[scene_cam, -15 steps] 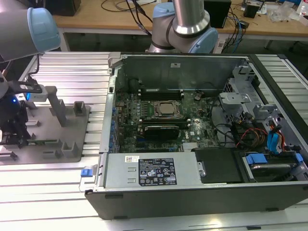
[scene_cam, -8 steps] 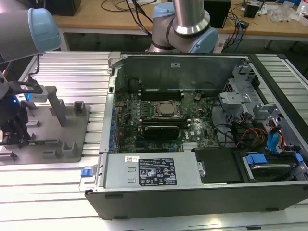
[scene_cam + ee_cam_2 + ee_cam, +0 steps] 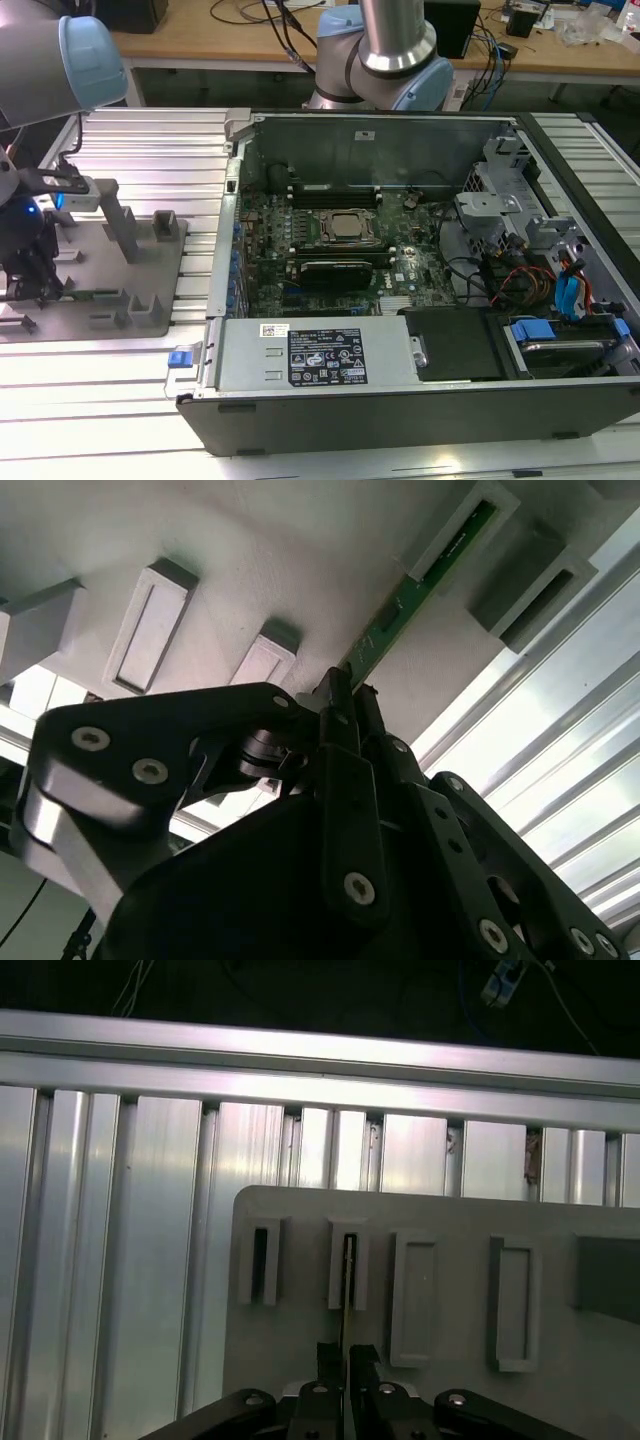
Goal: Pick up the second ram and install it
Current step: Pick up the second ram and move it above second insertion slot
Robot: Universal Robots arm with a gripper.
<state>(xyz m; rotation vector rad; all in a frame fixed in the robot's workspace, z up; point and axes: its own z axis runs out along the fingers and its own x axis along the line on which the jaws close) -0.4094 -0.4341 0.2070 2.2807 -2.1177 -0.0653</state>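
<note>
1. Second ram (image 3: 400,608) first: found it nipped edge-on between the two fingertips (image 3: 335,695), drawn in tight against both faces in both wrist views.
2. Took that for a clamp and not a mere straddle, judging from the narrow slit between the tips alone.
3. Placed the gripper (image 3: 345,1358) at one end of the strip, square over its long edge and in line with it.
4. Traced the rest of the strip away from the fingers into a slotted post (image 3: 335,1260) on the grey plate (image 3: 290,1350); reckoned it seated there, not yet lifted clear.
5. Judged the pick-up to call for an even hold on the flat faces, firm without crushing, and a draw straight out along the slot with no twist or sideways lean, to spare so thin a board any bending or binding in the post.
6. Noted the look of it: long, flat and very thin, green on the face, with small pale marks along it in the second wrist view and a bare pale line edge-on in the first wrist view. Could not make out chips or a label.
7. Farther out, found the plate lying on the ribbed aluminium table (image 3: 150,150) at the exterior view's left.
8. Found the open computer case (image 3: 300,370) well apart toward the exterior view's right, motherboard (image 3: 330,240) exposed.
</note>
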